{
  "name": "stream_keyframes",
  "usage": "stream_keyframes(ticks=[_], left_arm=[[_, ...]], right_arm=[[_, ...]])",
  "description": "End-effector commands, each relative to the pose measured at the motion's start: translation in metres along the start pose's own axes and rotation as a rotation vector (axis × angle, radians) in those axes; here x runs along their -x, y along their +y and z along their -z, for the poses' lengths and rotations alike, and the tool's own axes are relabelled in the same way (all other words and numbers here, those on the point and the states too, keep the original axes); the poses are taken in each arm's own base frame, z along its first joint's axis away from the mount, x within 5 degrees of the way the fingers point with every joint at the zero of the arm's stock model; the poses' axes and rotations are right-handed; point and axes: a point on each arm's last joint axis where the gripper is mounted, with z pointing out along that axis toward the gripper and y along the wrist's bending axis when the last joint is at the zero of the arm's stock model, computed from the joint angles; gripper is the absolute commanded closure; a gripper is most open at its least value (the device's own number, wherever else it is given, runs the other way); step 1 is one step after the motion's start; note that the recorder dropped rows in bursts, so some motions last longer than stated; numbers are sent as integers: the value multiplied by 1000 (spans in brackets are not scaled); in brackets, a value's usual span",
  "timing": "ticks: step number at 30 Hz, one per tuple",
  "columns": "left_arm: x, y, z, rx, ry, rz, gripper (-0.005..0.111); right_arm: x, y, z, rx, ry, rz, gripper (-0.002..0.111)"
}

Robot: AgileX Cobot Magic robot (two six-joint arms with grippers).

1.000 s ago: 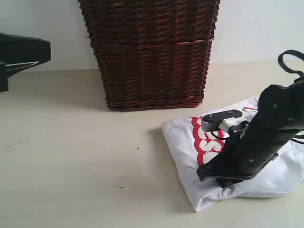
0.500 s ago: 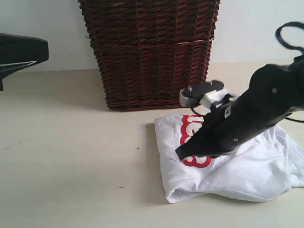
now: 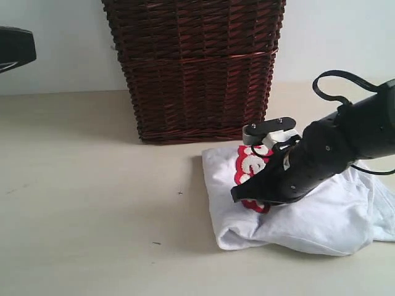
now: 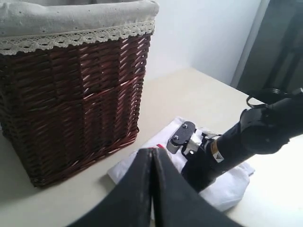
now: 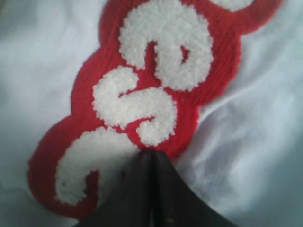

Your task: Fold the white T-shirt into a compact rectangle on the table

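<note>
The white T-shirt (image 3: 321, 219) lies folded in a soft bundle on the table (image 3: 92, 203), right of centre, just in front of the basket. Its fuzzy white lettering outlined in red (image 5: 156, 80) faces up at the shirt's left part. My right gripper (image 3: 239, 195) is shut, and its tip (image 5: 150, 155) rests on the edge of the lettering with no cloth between the fingers. My left gripper (image 4: 151, 152) is shut and empty, held high above the table at the far left (image 3: 28, 52), away from the shirt (image 4: 232, 184).
A tall dark brown wicker basket (image 3: 194, 68) with a pale lace-edged liner (image 4: 75, 23) stands at the back centre, close to the shirt's far edge. Bare table stretches left of the shirt and along the front. A white wall lies behind.
My right gripper swept left across the shirt, lifted, then came down onto the lettering. The shirt slid left and bunched into a tighter bundle. My left gripper drew back toward the left edge.
</note>
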Motion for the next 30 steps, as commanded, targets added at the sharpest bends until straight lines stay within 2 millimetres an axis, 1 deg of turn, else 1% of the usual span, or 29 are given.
stream_keyframes(ticks=[1, 3, 4, 6, 10, 12, 15, 21, 24, 28, 30], left_arm=[[0, -1, 2, -5, -8, 13, 107], [0, -1, 2, -4, -10, 13, 107], [0, -1, 2, -3, -12, 13, 107], [0, -1, 2, -2, -12, 9, 107], [0, -1, 2, -2, -12, 9, 107], [1, 0, 2, -1, -16, 9, 107], [1, 0, 2, 0, -18, 9, 107], [1, 0, 2, 1, -18, 5, 107], [1, 0, 2, 1, -18, 5, 107], [1, 0, 2, 1, -18, 5, 107], [1, 0, 2, 1, -18, 5, 107]], right_arm=[[-8, 7, -34, 4, 116, -10, 108], [-8, 18, -42, 25, 142, 30, 108], [-7, 28, -46, 42, 150, 48, 108], [-5, 41, -50, 60, 179, 103, 108], [2, 64, -44, 78, 219, 169, 108], [4, 69, -40, 89, 215, 175, 108], [8, 71, -36, 112, 189, 169, 108], [3, 72, -33, 139, 245, 233, 108], [8, 73, -22, 145, 218, 236, 108], [21, 74, 9, 159, 126, 245, 108], [24, 72, 23, 148, 83, 259, 108]])
